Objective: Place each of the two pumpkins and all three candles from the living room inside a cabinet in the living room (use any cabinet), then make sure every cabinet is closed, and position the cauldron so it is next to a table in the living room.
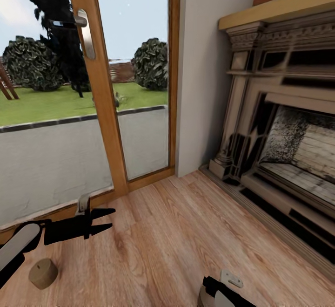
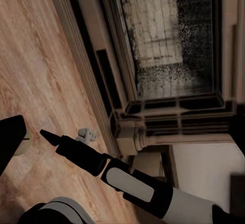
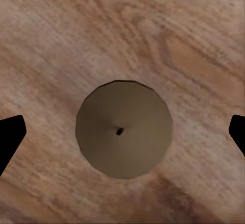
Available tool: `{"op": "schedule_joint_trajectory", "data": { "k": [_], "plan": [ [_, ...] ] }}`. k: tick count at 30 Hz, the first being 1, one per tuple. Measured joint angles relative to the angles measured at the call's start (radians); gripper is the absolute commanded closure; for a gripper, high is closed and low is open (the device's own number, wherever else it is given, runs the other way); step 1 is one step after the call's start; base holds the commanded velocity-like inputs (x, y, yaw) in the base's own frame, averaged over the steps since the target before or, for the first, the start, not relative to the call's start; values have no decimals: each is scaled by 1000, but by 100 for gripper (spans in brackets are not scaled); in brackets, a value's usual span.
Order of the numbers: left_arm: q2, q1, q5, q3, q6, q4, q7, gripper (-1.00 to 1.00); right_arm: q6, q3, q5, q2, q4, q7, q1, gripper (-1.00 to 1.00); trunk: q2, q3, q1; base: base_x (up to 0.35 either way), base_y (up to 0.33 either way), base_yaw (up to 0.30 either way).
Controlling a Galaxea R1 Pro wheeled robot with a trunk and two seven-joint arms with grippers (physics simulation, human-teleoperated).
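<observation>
The right gripper (image 3: 122, 132) hangs spread wide, directly above a candle (image 3: 124, 128) standing on the wood floor (image 1: 186, 232). Descend straight, keeping the wick centred, then close. Another candle (image 1: 43, 273) stands near left, below the released left gripper (image 1: 106, 218). Farther right is the fireplace (image 1: 284, 125).

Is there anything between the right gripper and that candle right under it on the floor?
Nothing visible. In the right wrist view the candle sits centred on bare wooden floor, with the right gripper open and a fingertip on either side.
</observation>
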State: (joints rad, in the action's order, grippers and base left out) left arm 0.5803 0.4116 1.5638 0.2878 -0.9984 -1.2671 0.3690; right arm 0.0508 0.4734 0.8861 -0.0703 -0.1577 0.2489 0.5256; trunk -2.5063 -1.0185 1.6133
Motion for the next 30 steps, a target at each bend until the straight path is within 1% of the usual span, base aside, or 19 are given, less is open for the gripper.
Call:
{"op": "schedule_joint_trajectory", "data": {
  "k": [19, 23, 26, 27, 29, 30],
  "plan": [
    [0, 0, -1, 0, 0, -1, 6, -100, 1, 2, -1, 0, 0, 0, 0, -100, -4, -74, 9, 0, 0, 0],
    [0, 0, -1, 0, 0, -1, 6, -100, 48, 1, -1, 0, 0, -1, 0, -100, -5, -89, 10, 0, 0, 0],
    [0, 0, -1, 0, 0, -2, 7, -100, 56, 1, -1, 0, 0, -1, 0, -100, -6, -101, 12, 0, 0, 0],
    [0, 0, 0, 0, 0, -2, 7, -100, 58, 1, -1, 0, 0, -2, 0, -100, -6, -101, 12, 0, 0, 0],
    [0, 0, 0, 0, 0, -3, 7, -100, 57, 9, -1, 0, 0, -4, 0, -100, -6, -101, 12, 0, 0, 0],
    [0, 0, 0, 0, 0, -4, 7, -100, 56, 31, 0, 0, 0, -7, 0, -100, -6, -101, 12, 0, 0, 0]
  ]
}}
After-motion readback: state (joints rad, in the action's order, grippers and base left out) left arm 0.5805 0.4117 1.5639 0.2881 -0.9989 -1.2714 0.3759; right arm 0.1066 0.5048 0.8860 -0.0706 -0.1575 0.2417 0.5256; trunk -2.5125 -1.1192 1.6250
